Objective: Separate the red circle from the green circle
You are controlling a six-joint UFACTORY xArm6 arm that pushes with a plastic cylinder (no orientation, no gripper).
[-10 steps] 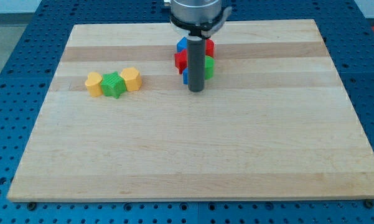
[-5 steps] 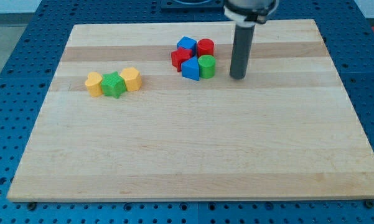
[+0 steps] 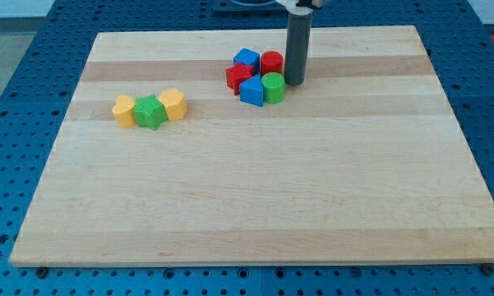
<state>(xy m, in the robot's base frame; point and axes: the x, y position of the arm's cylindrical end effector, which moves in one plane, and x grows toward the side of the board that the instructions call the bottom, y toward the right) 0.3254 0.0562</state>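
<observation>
The red circle (image 3: 271, 62) sits near the view's top centre, touching the green circle (image 3: 273, 86) just below it. They are part of a tight cluster with a blue block (image 3: 247, 59), a red block (image 3: 239, 77) and a blue triangle-like block (image 3: 251, 90). My tip (image 3: 294, 81) stands on the board just right of the two circles, close beside the red circle and the green one.
On the view's left lies a row of a yellow block (image 3: 124, 110), a green star (image 3: 150, 113) and a yellow block (image 3: 173, 104). The wooden board (image 3: 255, 189) rests on a blue perforated table.
My tip moved from in front of the cluster out to its right, then back left and up, close beside the red and green circles. The blocks have not moved.
</observation>
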